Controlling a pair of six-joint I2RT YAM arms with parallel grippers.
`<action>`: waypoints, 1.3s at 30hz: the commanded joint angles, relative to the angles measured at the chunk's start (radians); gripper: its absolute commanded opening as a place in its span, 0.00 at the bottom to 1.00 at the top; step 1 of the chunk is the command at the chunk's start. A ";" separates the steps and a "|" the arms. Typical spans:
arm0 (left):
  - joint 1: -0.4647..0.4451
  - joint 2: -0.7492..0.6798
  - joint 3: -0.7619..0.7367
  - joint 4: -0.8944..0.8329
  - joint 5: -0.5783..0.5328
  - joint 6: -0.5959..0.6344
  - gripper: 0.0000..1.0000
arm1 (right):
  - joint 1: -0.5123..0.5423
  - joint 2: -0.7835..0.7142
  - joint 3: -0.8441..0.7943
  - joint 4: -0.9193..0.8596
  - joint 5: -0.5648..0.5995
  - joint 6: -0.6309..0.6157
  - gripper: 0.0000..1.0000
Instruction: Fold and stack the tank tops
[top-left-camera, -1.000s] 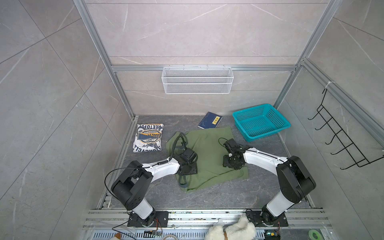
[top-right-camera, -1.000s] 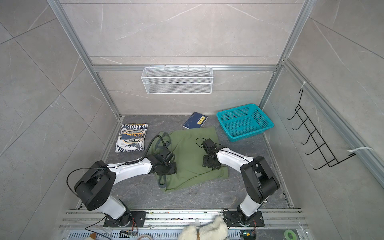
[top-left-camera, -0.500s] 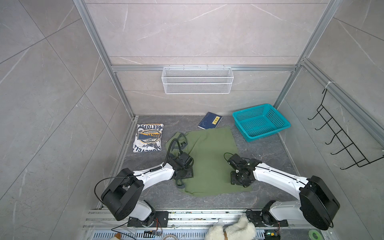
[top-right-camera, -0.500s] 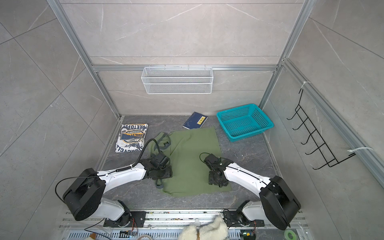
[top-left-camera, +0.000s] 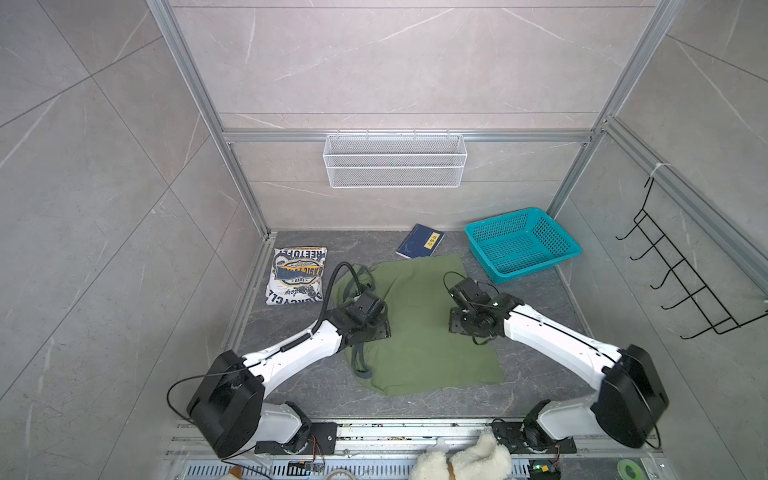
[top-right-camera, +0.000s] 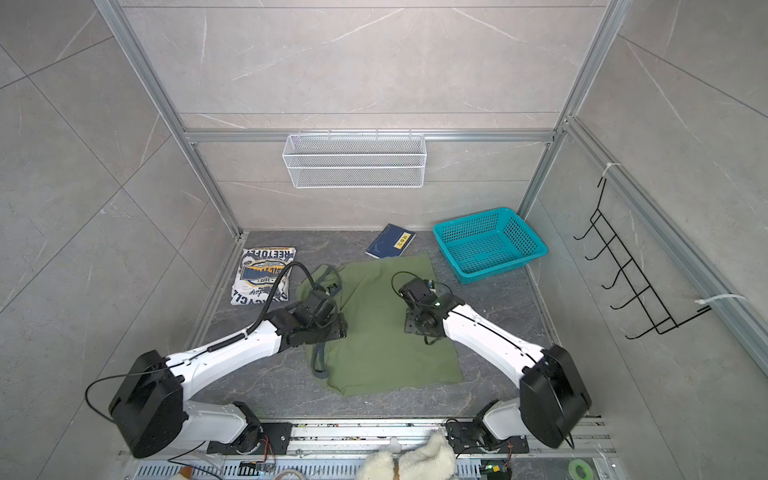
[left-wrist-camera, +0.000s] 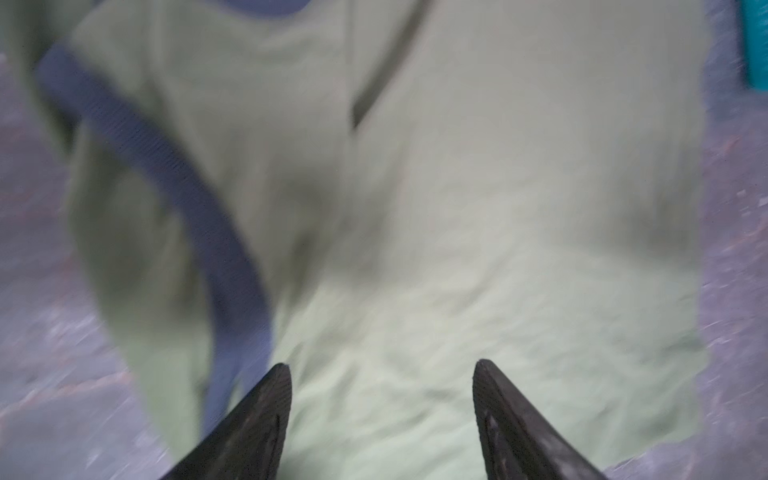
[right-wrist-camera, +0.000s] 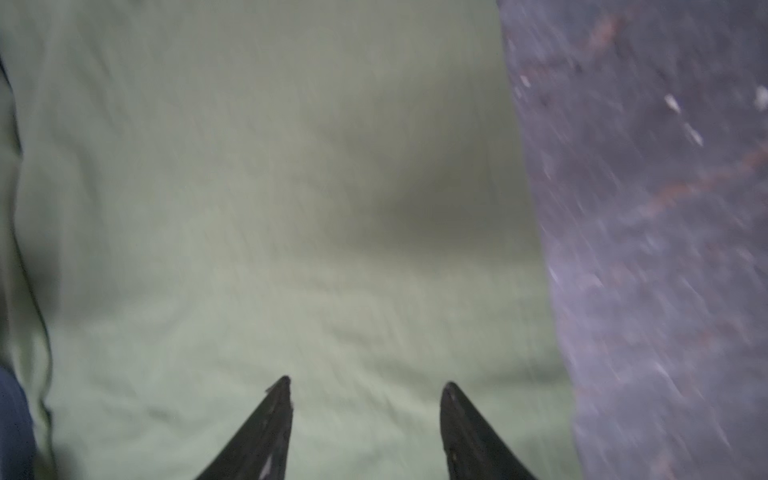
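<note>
green tank top (top-left-camera: 419, 332) lies spread across the middle of the surface (top-left-camera: 536, 374), its navy straps (top-left-camera: 363, 375) bunched loose along the left edge. white tank top (top-left-camera: 296, 272) sits folded at the far left, print up, close beside the green one.

left gripper (left-wrist-camera: 382, 368) hovers over the left side of the green cloth, jaws spread, nothing between them, navy trim just beside. right gripper (right-wrist-camera: 365, 384) hovers over the right side, jaws spread as well and empty, with the cloth's right edge near.

folding the green top looks like the step in hand. to do it well, i'd say each gripper should drop to its own edge and pinch both layers cleanly. the left one should gather those loose straps, not leave them trailing. lift level, carry across together, lay it flat without dragging.

mind the book (top-left-camera: 420, 246) at the far hem: touching or just beside, can't tell.
</note>
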 joint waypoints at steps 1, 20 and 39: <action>-0.001 0.109 0.070 0.034 0.029 0.035 0.72 | -0.057 0.144 0.051 0.095 -0.082 -0.028 0.60; -0.114 0.245 0.005 0.092 0.073 -0.015 0.72 | -0.184 0.048 -0.332 0.193 -0.112 0.135 0.58; 0.128 0.125 0.240 -0.266 -0.219 0.110 0.78 | -0.313 -0.227 -0.363 0.142 -0.142 0.063 0.58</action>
